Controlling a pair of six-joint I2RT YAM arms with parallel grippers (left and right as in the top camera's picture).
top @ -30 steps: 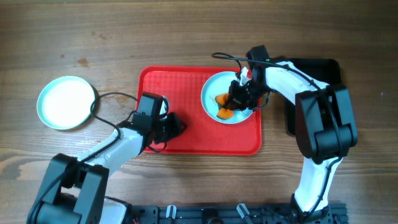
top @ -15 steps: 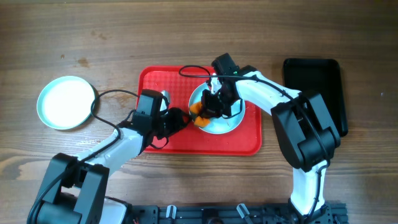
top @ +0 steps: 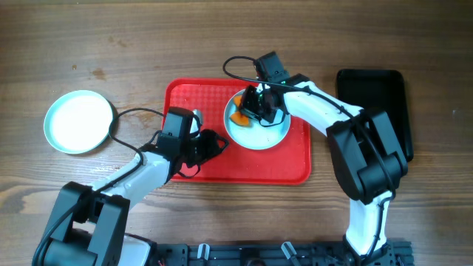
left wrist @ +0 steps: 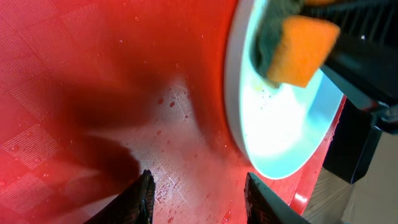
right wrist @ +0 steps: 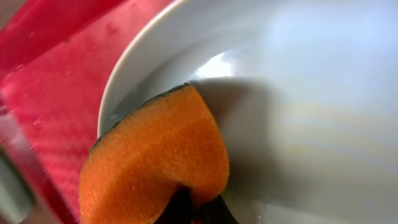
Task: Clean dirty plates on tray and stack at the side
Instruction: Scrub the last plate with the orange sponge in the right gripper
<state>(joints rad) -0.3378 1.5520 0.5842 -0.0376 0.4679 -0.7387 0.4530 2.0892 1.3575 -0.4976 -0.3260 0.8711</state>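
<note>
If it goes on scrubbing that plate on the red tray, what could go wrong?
1. The left claw is open beside the round pale plate, not gripping it, and the red plastic tray shows water droplets. The push of the orange sponge might therefore slide the plate.
2. The sponge sits at the rim nearest the left claw, so the right claw holding it could bump into the left one.
</note>
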